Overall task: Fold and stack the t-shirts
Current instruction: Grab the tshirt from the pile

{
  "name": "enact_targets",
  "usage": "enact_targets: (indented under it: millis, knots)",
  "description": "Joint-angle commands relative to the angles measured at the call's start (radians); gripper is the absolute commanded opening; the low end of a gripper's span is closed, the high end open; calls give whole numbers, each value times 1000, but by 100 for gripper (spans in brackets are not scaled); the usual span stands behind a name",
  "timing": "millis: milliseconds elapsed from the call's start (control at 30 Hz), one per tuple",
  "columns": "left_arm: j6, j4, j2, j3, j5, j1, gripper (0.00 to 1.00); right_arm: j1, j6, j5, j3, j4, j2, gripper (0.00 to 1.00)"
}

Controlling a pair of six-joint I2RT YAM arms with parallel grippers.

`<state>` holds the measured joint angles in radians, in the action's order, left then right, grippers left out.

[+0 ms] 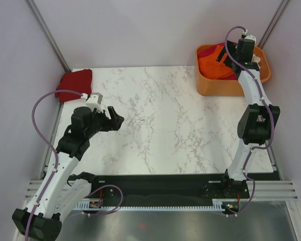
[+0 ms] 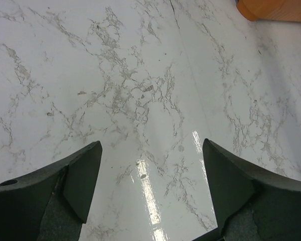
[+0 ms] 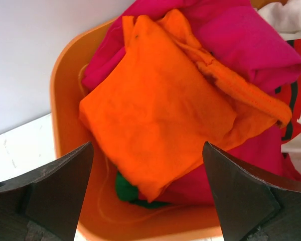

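Most of the magenta t-shirt [image 3: 241, 45] and a green scrap [image 3: 125, 188] hide under the orange t-shirt [image 3: 155, 115] in the basket [image 1: 215, 89], upper right; the white t-shirt [image 3: 291, 15] is cropped. The dark red t-shirt [image 1: 74, 79] lies upper left on the worktop [image 1: 160, 120]. The right end effector [image 3: 146, 165] hangs above the basket and the left end effector [image 2: 150, 165] above the worktop, both wide open, empty.

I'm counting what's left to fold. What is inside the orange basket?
In the basket, an orange t-shirt lies on top of a magenta t-shirt; white cloth shows at one edge, a green scrap underneath. Anything deeper is covered.
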<state>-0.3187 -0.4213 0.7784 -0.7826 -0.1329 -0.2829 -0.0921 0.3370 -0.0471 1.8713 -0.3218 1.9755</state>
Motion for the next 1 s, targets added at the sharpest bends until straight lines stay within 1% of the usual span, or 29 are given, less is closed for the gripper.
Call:
enact_targets:
  millis: [0, 100, 267, 367, 467, 500, 533, 567, 633, 667, 700, 767, 833, 933, 967]
  knots:
    - [47, 9, 1, -32, 12, -4, 89, -27, -12, -51, 107, 23, 55, 98]
    - [50, 4, 15, -33, 19, -4, 88, -44, -12, -45, 161, 21, 109, 98]
    - [56, -7, 41, -44, 32, -4, 88, -63, -6, -51, 198, 21, 170, 97]
    - [58, -11, 51, -49, 39, -4, 87, -63, -9, -46, 203, 24, 197, 95]
    - [59, -13, 51, -49, 42, -4, 87, -66, -4, -28, 210, 27, 220, 87]
    - [59, -14, 55, -49, 44, -4, 87, -66, -3, -19, 216, 27, 224, 78]
    - [59, -14, 53, -49, 45, -4, 87, -66, -1, -4, 219, 29, 233, 73]
    - [59, -16, 55, -49, 46, -6, 87, -66, 5, 0, 230, 27, 238, 59]
    - [59, -17, 52, -50, 49, -4, 87, -66, 8, 3, 239, 29, 240, 38]
    - [59, -17, 51, -50, 50, -4, 87, -66, 13, 1, 246, 29, 235, 19]
    - [59, -19, 53, -50, 49, -4, 87, -66, 16, 3, 249, 29, 229, 11]
    - [59, -19, 58, -50, 44, -4, 87, -64, 19, 13, 273, 29, 204, 0]
    - [61, -20, 55, -52, 44, -6, 86, -63, 23, 33, 301, 24, 169, 0]
    - [63, -22, 44, -52, 58, -4, 86, -55, 49, 142, 417, 17, 122, 0]
    - [63, -22, 39, -52, 68, -4, 86, -51, 65, 220, 510, 18, 111, 0]
